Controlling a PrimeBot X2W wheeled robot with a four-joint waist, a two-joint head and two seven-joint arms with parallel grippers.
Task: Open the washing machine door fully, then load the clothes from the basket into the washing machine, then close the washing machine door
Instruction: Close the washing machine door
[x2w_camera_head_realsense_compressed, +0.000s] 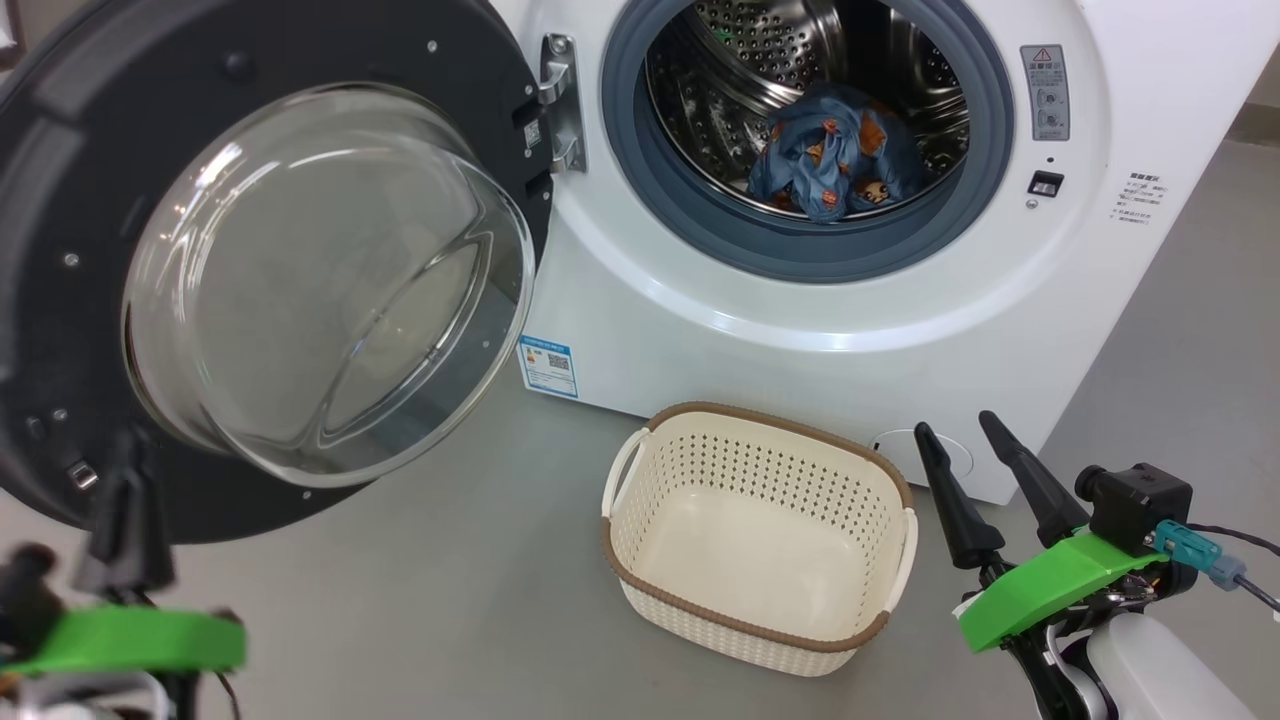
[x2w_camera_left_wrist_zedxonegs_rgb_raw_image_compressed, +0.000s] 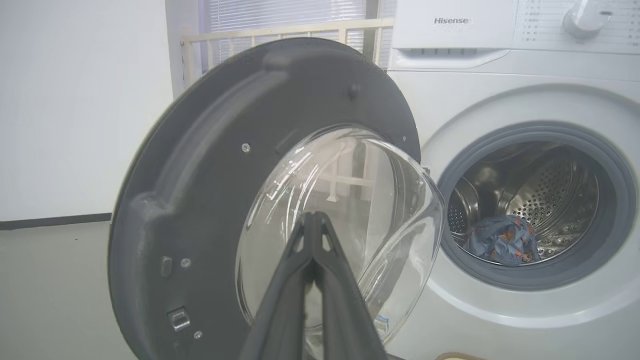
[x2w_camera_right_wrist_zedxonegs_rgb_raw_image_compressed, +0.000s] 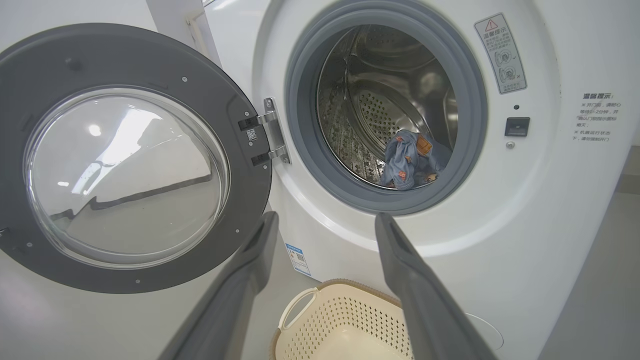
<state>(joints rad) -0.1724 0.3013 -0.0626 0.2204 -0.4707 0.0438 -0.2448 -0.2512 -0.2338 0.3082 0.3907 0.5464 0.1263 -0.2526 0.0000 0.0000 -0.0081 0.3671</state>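
Washing machine (x2w_camera_head_realsense_compressed: 800, 330): white front-loader, porthole wide open, steel drum and grey seal exposed. The left wrist view alone shows its top panel with a brand name and a knob (x2w_camera_left_wrist_zedxonegs_rgb_raw_image_compressed: 582, 17), plus a pale wooden railing (x2w_camera_left_wrist_zedxonegs_rgb_raw_image_compressed: 280, 32) behind. The right wrist view gives the clearest look at the warning sticker (x2w_camera_right_wrist_zedxonegs_rgb_raw_image_compressed: 500, 52) and the hinge (x2w_camera_right_wrist_zedxonegs_rgb_raw_image_compressed: 272, 132).

Washing machine door (x2w_camera_head_realsense_compressed: 280, 280): swung out to the machine's left on its hinge, inner side with the bulging glass bowl facing the robot. The head view and right wrist view see it almost face-on; the left wrist view sees it at an angle.

Basket (x2w_camera_head_realsense_compressed: 760, 460): on the grey floor (x2w_camera_head_realsense_compressed: 450, 560) just in front of the machine, upright, nothing inside. It is whole in the head view; the right wrist view catches only its left handle and back wall.

Clothes (x2w_camera_head_realsense_compressed: 835, 155): a blue bundle with orange prints, lying low in the drum near the front.

Right gripper (x2w_camera_head_realsense_compressed: 955, 425): lower right, beside the basket, fingers spread wide with nothing between them; the right wrist view confirms it.

Left gripper (x2w_camera_left_wrist_zedxonegs_rgb_raw_image_compressed: 312, 220): fingers pressed tight together, gripping nothing, tips in front of the glass bowl. Blurred in the head view, over the door's lower-left rim; can't tell if it touches the door.

Blue label (x2w_camera_head_realsense_compressed: 548, 365): at the machine's lower corner, under the door edge.
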